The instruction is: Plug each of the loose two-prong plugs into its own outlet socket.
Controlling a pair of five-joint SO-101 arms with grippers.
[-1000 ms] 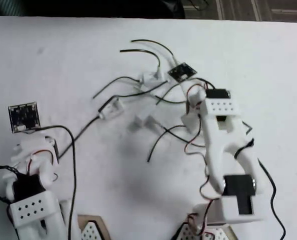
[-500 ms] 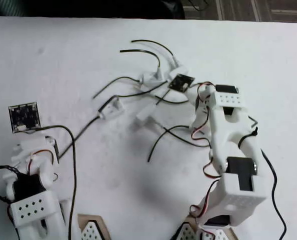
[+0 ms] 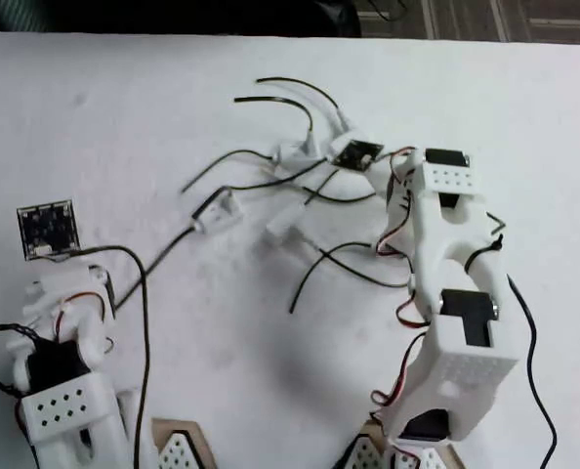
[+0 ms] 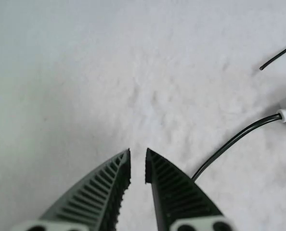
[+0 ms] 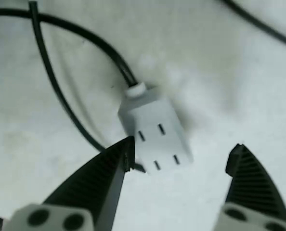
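The right gripper (image 5: 181, 153) is wide open over the socket (image 5: 152, 127), holding nothing. Closing crooked could knock it away. The left gripper (image 4: 137, 166) is almost shut and empty.

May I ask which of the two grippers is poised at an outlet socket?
The right gripper: open, the white outlet socket at its spread fingertips; the left gripper hangs nearly shut over bare table.
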